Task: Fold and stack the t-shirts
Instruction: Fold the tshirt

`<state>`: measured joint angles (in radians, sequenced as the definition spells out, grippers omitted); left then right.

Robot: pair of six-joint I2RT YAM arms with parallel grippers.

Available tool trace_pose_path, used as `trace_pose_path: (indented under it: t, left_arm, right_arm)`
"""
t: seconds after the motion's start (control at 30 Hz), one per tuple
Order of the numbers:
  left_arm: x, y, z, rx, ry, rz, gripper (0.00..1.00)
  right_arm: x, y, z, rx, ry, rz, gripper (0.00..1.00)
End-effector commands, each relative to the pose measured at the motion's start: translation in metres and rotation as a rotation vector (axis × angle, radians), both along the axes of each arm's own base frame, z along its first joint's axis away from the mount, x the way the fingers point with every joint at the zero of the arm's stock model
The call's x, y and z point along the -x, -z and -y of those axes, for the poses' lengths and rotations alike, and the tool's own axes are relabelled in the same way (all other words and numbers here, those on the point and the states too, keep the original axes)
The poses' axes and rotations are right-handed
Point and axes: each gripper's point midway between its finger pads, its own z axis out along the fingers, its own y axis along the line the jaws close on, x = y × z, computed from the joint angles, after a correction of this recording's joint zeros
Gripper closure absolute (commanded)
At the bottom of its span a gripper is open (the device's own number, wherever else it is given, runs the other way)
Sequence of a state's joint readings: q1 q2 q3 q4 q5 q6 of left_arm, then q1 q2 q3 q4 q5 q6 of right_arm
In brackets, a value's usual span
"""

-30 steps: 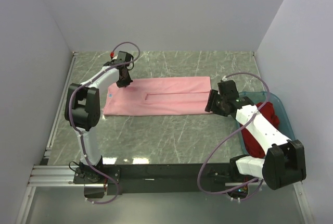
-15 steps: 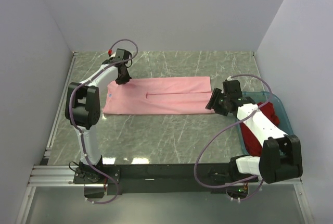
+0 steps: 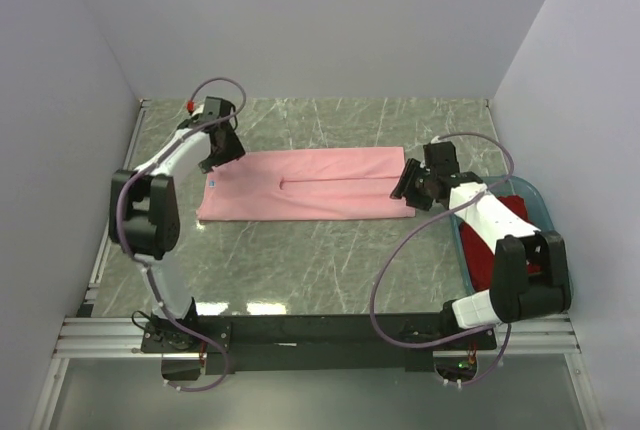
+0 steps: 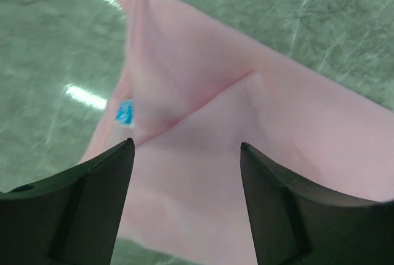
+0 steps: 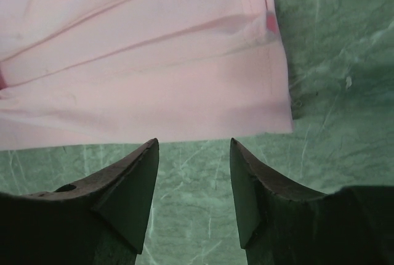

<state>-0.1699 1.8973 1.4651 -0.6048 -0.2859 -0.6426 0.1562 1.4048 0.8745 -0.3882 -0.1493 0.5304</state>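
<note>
The light pink t-shirt [image 3: 305, 184] lies flat on the table as a long folded strip; a blue label [image 4: 125, 113] shows near its left end. My left gripper [image 3: 218, 149] hovers over that left end, open, nothing between its fingers [image 4: 92, 191]. My right gripper [image 3: 408, 187] is at the strip's right end, open over bare table just off the hem [image 5: 184, 123]. The bright red t-shirt [image 3: 520, 230] sits bunched in the teal tub [image 3: 545, 212] at the right, partly hidden by my right arm.
Green marbled table [image 3: 320, 260] with grey walls on the left, back and right. A metal rail [image 3: 110, 250] runs along the left edge. The black base bar [image 3: 320, 330] crosses the near edge.
My left gripper has opened, let go of the pink shirt's left end and drawn back to the left. My right arm has shifted slightly toward the back, its jaws narrowing a little.
</note>
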Motion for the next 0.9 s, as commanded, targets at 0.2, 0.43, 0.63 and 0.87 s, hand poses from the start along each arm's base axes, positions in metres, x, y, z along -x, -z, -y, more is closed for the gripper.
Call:
trace_pose_path:
  t: [0.2, 0.43, 0.63, 0.87]
  left_arm:
    - [0.076, -0.025, -0.034, 0.079, -0.104, 0.081, 0.39]
    - [0.095, 0.013, -0.056, 0.080, -0.142, -0.001, 0.49]
    - [0.105, 0.031, -0.062, 0.071, -0.147, -0.047, 0.50]
    - [0.124, 0.052, -0.064, 0.056, -0.150, -0.101, 0.50]
  right_arm:
    - [-0.047, -0.010, 0.022, 0.143, 0.045, 0.050, 0.43]
    - [-0.061, 0.004, 0.028, 0.165, 0.130, -0.020, 0.46]
    - [-0.062, 0.015, 0.025, 0.150, 0.181, -0.069, 0.46]
    - [-0.066, 0.028, 0.021, 0.140, 0.203, -0.111, 0.46]
